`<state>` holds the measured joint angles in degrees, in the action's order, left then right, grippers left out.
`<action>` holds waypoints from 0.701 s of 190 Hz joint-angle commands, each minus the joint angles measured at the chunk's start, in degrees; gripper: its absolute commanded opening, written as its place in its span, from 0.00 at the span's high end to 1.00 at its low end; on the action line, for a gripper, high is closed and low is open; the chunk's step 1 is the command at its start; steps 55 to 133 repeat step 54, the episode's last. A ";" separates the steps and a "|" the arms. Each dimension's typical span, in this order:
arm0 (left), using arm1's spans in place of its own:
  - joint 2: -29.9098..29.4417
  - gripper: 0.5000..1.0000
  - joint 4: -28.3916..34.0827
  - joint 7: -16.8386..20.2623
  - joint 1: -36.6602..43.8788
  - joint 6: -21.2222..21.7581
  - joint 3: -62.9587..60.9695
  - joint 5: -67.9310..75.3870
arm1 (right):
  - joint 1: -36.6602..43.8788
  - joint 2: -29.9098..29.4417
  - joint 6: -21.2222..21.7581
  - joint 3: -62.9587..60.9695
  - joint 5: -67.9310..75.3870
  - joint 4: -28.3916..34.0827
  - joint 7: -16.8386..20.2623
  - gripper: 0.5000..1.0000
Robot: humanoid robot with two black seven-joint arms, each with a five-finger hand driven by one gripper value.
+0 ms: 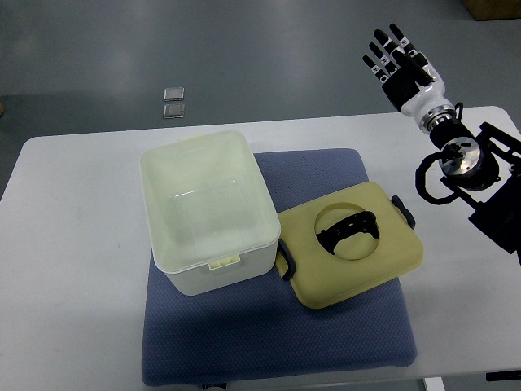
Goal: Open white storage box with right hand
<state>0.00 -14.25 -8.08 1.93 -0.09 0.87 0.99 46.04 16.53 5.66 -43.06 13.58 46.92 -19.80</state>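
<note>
The white storage box (210,213) is already open on the blue mat (277,342), its yellowish lid (358,261) beside it, both well below-left of the right hand (400,61). The fingers (379,41) are spread, grasping nothing. Lowering the arm carelessly could knock the lid off the mat.
</note>
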 commanded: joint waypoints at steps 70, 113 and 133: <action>0.00 0.00 0.10 0.08 0.00 0.00 0.00 -0.02 | -2.71 -1.94 7.17 -0.36 -5.14 -0.34 -1.65 0.14; 0.00 0.00 0.10 0.08 0.00 0.00 0.00 -0.02 | -2.71 -1.94 7.17 -0.36 -5.14 -0.34 -1.65 0.14; 0.00 0.00 0.10 0.08 0.00 0.00 0.00 -0.02 | -2.71 -1.94 7.17 -0.36 -5.14 -0.34 -1.65 0.14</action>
